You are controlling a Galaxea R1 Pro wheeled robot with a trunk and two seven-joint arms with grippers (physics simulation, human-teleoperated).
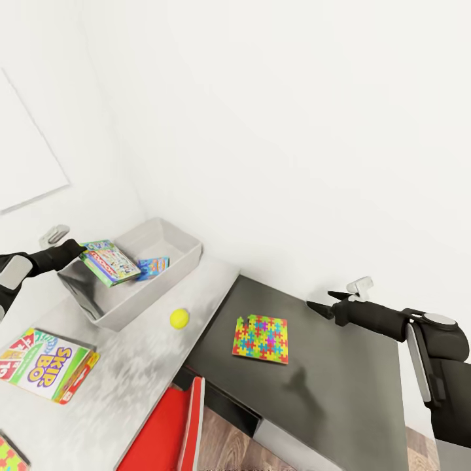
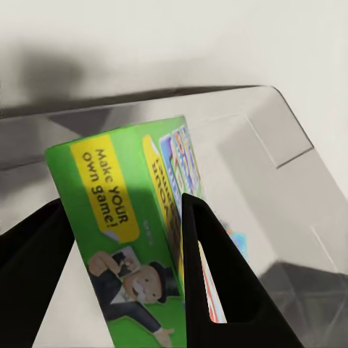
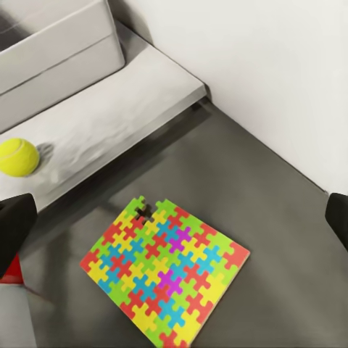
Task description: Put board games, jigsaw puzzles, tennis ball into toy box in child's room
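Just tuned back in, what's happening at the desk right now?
The left gripper is clamped on the green board game, holding it over the toy box; a small blue game already lies inside. The right gripper is open, hovering above the dark lower desk section near a jigsaw puzzle. Still out on the pale desktop: the tennis ball, the SKIP BO box, and another puzzle at the picture's edge.

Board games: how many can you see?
3: green one in the left gripper over the toy box, blue one inside it, Skip-Bo on the table.
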